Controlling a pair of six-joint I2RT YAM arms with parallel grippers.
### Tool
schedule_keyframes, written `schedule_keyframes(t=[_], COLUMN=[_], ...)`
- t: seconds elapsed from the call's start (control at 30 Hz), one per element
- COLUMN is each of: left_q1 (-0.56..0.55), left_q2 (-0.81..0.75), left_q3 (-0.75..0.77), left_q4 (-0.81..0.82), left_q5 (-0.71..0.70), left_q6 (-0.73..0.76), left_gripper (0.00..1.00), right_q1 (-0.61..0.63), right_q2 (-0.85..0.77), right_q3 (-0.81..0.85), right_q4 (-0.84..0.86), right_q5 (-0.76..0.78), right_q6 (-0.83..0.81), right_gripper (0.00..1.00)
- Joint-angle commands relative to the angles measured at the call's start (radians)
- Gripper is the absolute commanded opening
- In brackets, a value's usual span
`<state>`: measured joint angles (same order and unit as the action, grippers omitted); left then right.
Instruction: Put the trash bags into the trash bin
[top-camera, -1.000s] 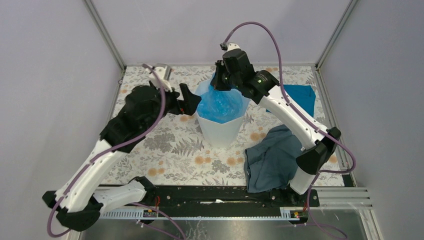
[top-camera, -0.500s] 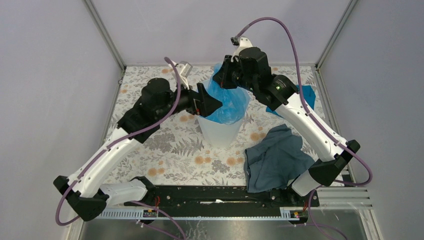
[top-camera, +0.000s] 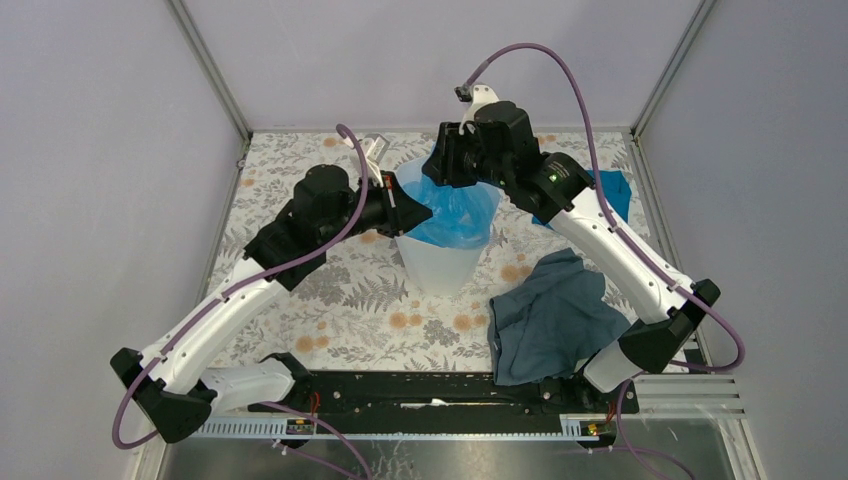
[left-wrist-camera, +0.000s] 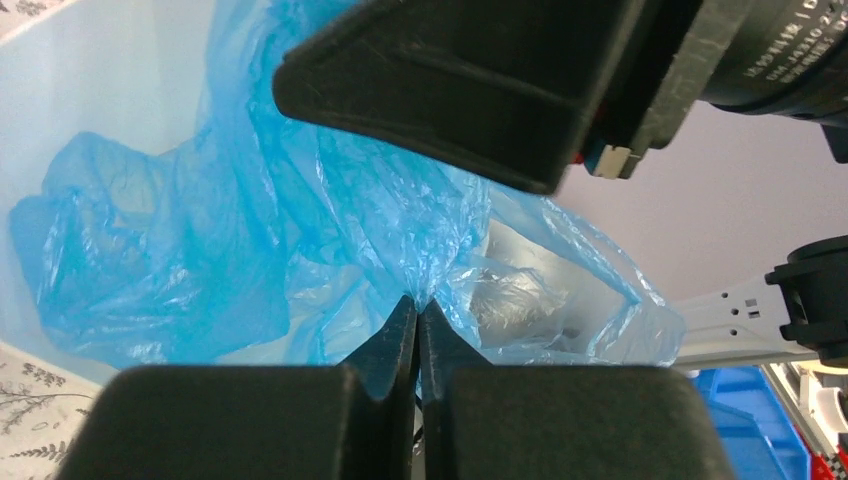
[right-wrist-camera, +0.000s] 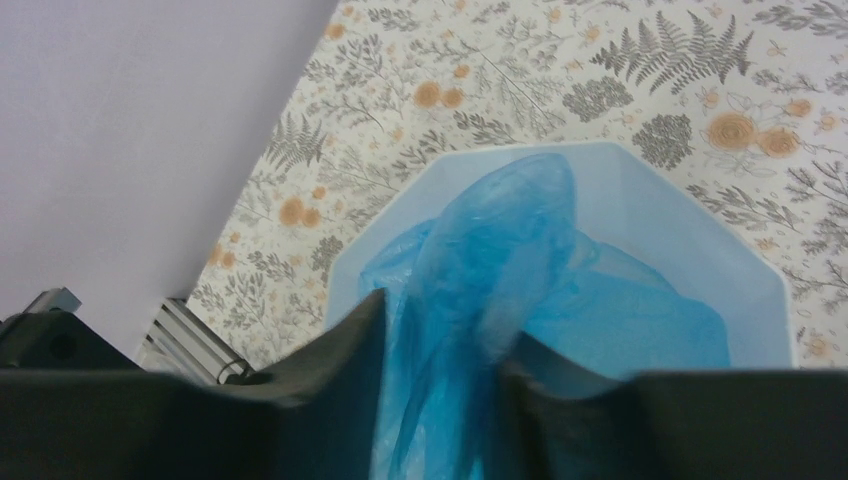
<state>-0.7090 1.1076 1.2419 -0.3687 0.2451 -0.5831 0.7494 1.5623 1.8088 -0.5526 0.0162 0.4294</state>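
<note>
The trash bin, white and faceted, stands mid-table on the flowered cover. The trash bag, thin light-blue film, fills its mouth and bulges above the rim. My left gripper sits at the bin's left rim; in the left wrist view its jaws are shut, pinching a pleat of the bag. My right gripper hangs over the far rim. Seen from the right wrist, it stands open with a strand of bag hanging loosely between the fingers, above the bin.
A dark grey-blue cloth lies crumpled at the near right by the right arm's base. A teal-blue cloth lies at the back right. Enclosure walls stand close around the table.
</note>
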Motion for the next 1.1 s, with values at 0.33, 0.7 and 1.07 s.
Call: schedule_keyframes(t=[0.33, 0.7, 1.07], left_q1=[0.0, 0.0, 0.001], left_q2=[-0.224, -0.447, -0.511], left_q3=[-0.19, -0.491, -0.611], left_q4=[0.107, 0.321, 0.352], left_q5=[-0.199, -0.213, -0.216], left_q6=[0.021, -0.062, -0.144], left_gripper=[0.0, 0.0, 0.0], right_q1=[0.004, 0.004, 0.005], right_q2=[-0.202, -0.253, -0.276], right_q3=[-0.003, -0.237, -0.283], right_q4=[-0.201, -0.052, -0.008], right_q5=[0.076, -0.144, -0.122], right_q6=[-0.047, 0.194, 0.174], right_gripper=[1.0, 0.81, 0.35])
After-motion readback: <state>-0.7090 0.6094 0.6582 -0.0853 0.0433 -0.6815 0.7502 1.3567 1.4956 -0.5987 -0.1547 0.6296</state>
